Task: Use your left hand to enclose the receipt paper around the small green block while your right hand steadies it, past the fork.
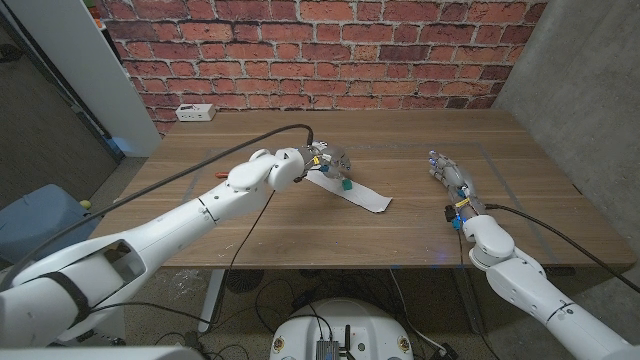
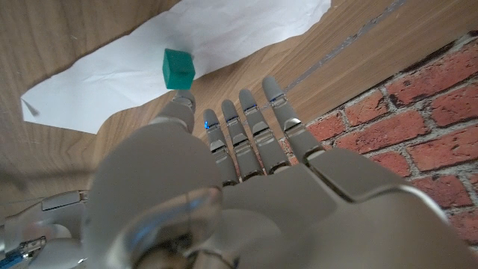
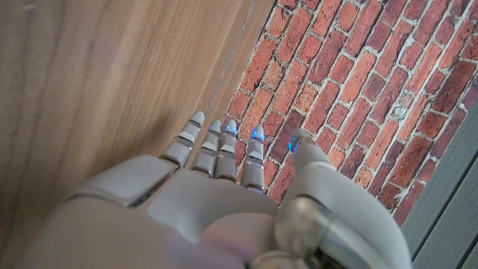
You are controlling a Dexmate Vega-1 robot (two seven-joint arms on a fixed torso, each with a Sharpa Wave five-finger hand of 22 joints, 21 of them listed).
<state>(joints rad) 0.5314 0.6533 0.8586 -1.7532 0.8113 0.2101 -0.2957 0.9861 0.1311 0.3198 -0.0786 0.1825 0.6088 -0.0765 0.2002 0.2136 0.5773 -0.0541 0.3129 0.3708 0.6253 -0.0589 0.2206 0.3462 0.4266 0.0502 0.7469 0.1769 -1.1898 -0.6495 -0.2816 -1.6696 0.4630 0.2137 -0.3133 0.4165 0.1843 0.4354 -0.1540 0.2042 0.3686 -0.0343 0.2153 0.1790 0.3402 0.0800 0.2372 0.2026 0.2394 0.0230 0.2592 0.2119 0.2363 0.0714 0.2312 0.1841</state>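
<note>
Tabletop paper [image 1: 352, 191] partly hidden beneath left hand [image 1: 328, 164].

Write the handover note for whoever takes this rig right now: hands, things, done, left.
Left hand: open, holding nothing, fingers extended just short of the small green block.
Right hand: open, out at the table's right side, well apart from the paper.
Block sits on the receipt paper, which lies unfolded on the wooden table, mid-table. No fork visible.
Done: left hand brought up to the block.
Left: right hand to come over and steady the block, left hand to fold the paper around it.
</note>
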